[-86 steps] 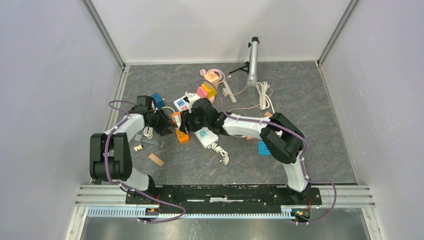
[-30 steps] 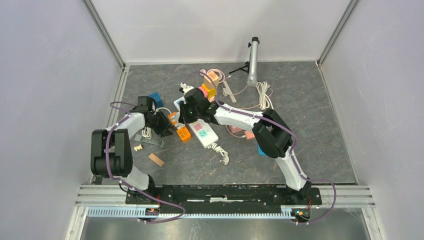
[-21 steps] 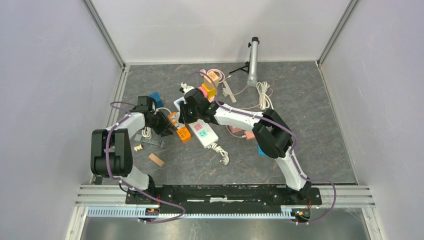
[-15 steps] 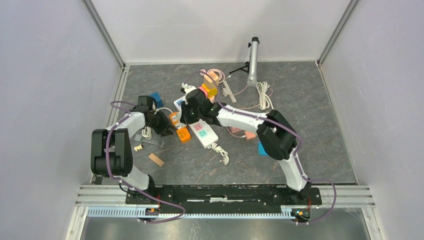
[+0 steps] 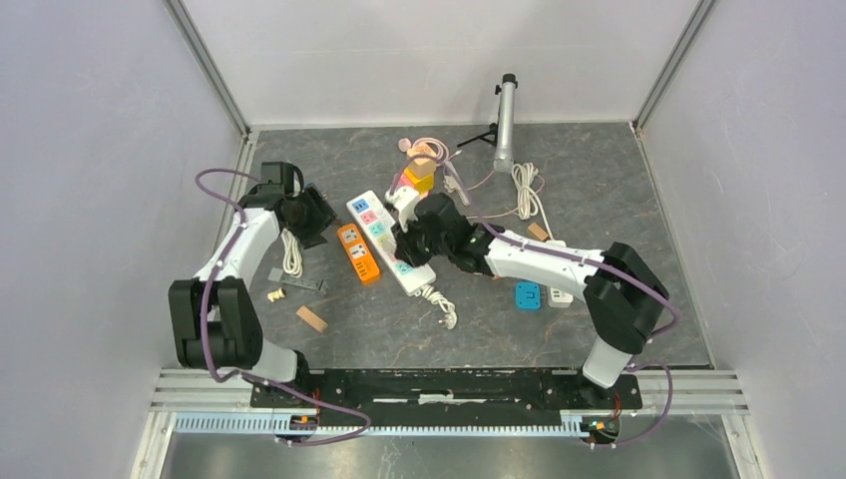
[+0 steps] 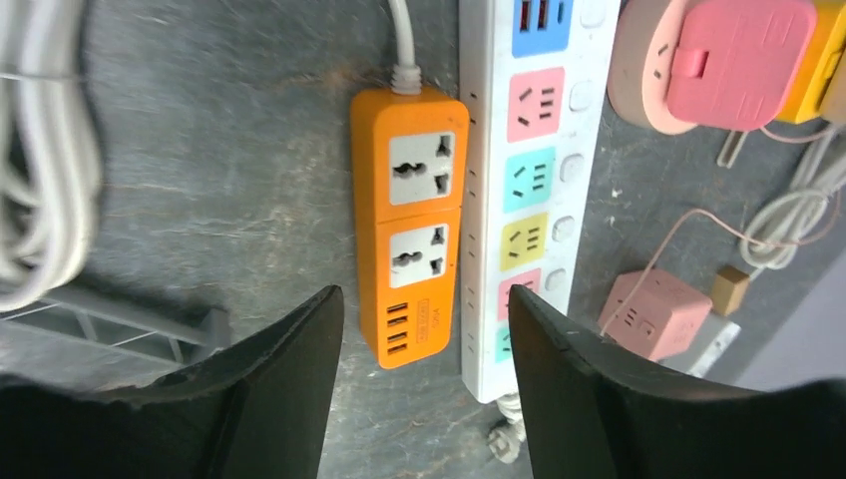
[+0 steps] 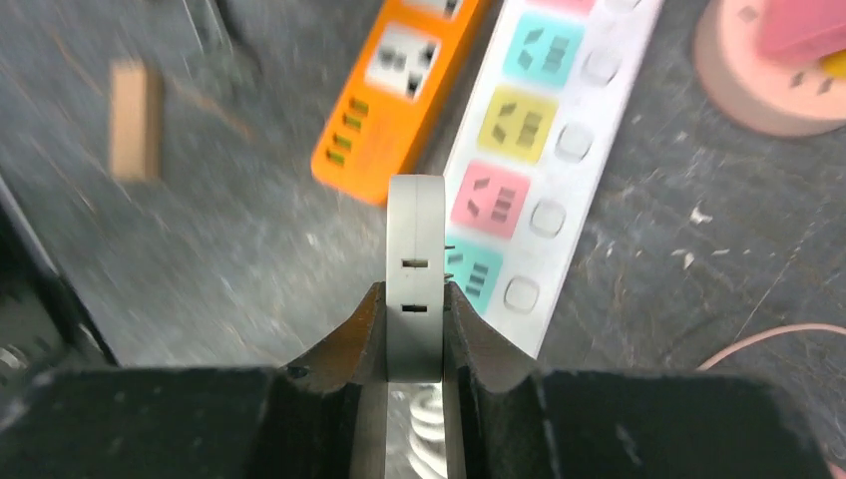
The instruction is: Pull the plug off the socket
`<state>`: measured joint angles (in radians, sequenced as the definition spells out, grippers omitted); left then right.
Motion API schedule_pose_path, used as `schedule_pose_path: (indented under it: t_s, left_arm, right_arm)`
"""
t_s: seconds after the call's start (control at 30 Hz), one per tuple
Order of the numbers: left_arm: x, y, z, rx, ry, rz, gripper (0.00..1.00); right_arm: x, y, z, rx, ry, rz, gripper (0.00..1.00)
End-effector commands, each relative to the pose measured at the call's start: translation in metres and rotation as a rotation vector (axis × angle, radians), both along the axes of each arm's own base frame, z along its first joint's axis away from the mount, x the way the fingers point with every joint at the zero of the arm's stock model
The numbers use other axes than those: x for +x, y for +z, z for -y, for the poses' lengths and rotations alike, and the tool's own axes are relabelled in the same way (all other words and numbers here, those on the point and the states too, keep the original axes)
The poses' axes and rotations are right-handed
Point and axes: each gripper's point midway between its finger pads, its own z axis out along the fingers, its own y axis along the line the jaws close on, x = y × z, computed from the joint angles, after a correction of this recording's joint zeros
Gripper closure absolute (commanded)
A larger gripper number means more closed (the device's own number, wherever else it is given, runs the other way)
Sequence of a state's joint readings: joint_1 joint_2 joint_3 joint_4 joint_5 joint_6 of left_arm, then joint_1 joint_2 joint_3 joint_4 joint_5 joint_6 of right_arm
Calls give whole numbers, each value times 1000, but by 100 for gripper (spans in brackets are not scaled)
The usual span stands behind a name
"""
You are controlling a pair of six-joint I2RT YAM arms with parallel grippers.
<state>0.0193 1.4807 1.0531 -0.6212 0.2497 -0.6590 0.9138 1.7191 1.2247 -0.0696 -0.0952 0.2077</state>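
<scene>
My right gripper (image 7: 414, 289) is shut on a flat white plug (image 7: 415, 249), holding it upright in the air above the white power strip (image 7: 589, 120) with its coloured sockets. The plug's pins show just clear of the teal socket (image 7: 477, 279). In the top view the plug (image 5: 407, 201) and right gripper (image 5: 413, 222) hover over the strip (image 5: 371, 219). My left gripper (image 5: 302, 212) is open and empty, left of the orange strip (image 5: 357, 253). In the left wrist view its open jaws (image 6: 424, 299) frame the orange strip (image 6: 417, 190) and the white strip (image 6: 539, 120).
A pink round socket with pink and yellow cubes (image 5: 420, 176) lies beyond the strip. A pink cube socket (image 6: 653, 314), blue cube (image 5: 527, 295), coiled white cables (image 5: 527, 190) (image 5: 291, 254), a wood block (image 5: 311, 318), a grey bracket (image 5: 297, 284) and a grey tube on a tripod (image 5: 506, 118) lie around.
The right gripper has lifted the white plug off the orange strip and drawn back toward the middle. The left gripper has opened wider and risen beside the orange strip.
</scene>
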Motion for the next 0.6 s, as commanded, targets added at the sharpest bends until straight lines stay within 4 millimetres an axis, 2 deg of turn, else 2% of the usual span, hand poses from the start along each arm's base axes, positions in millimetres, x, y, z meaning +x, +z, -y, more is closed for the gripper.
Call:
schedule_pose_path:
  t_s: [0.0,0.13,0.27,0.4,0.57]
  left_arm:
    - [-1,28,-34,179,90,67,28]
    - [-2,34,-52,249,152,92,20]
    - [-5,29,-53,249,158,78,17]
    - [-9,23,-50,237,149,59,16]
    - [-9,21,-50,236,143,53,15]
  right_arm:
    - [-40,-28,0,-175,236,129,99]
    - [-76,-40,-23,-154,371,83,99]
    - [-103,-42,-41,-85,491,56,95]
    - [-110,-49,-46,-84,525,40,86]
    - [-101,-64,-45,-147,479,59,81]
